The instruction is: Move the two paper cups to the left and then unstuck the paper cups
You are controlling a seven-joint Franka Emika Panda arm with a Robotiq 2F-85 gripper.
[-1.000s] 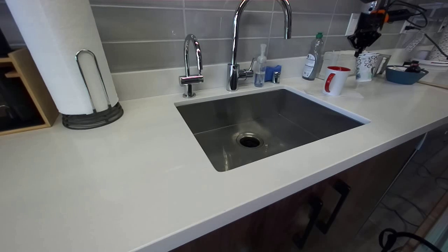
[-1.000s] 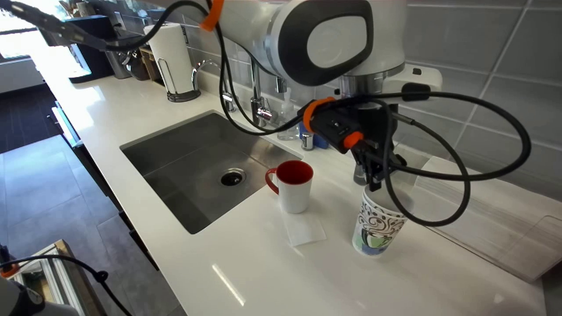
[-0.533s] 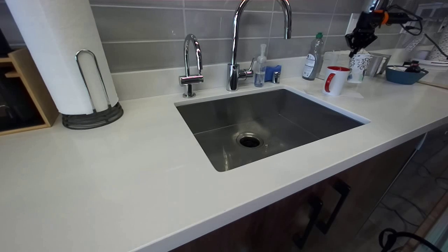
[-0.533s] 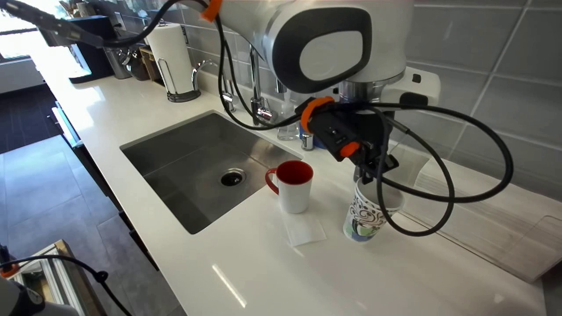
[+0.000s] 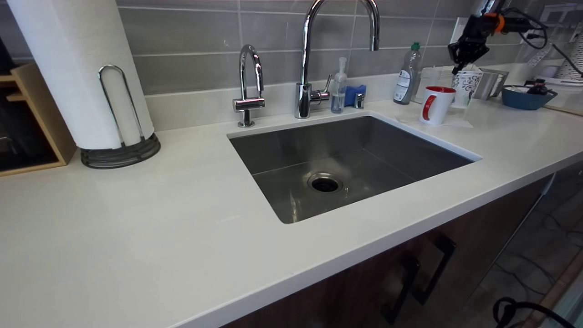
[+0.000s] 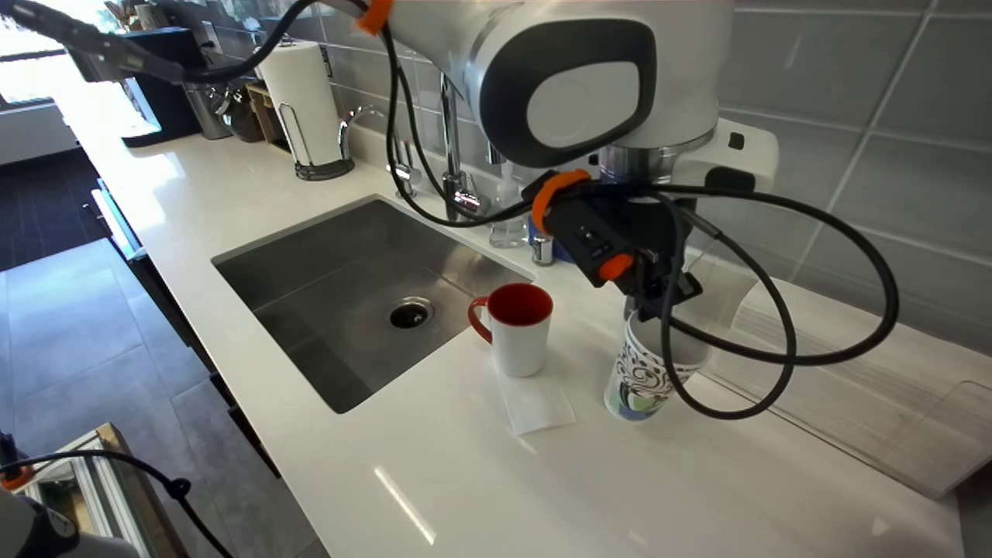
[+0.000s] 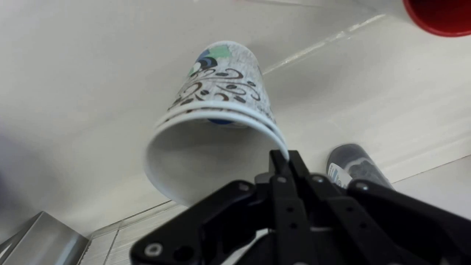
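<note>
Cups (image 7: 220,95), paper, printed with brown swirls and nested 2 deep by the 2 rims I see, fill the middle of my wrist view, mouth toward me and base away. My gripper (image 7: 285,158) is clamped on them: its 2 fingertips (image 7: 298,165) pinch the mouth's edge at the right, 1 inside and 1 outside. I cannot tell whether they pinch 1 rim or 2. The mug (image 7: 443,16) shows its red inside at the top right corner, apart from the cups. The bottle (image 7: 353,169) lies partly hidden behind my gripper at lower right; a metal box (image 7: 51,243) is cut off at lower left.

In an exterior view the cups are mouth up just behind the mug. I cannot tell whether their base touches the counter (image 5: 136,228). In this picture the bottle is left of them, the metal box just right, then the bowl (image 5: 526,101). The sink (image 5: 373,168) is farther left.

In an exterior view my arm (image 6: 581,85) is above the cups, and its cable (image 6: 883,287) loops in front of them. The mug stands between them and the sink, a napkin (image 6: 537,407) at its foot.
</note>
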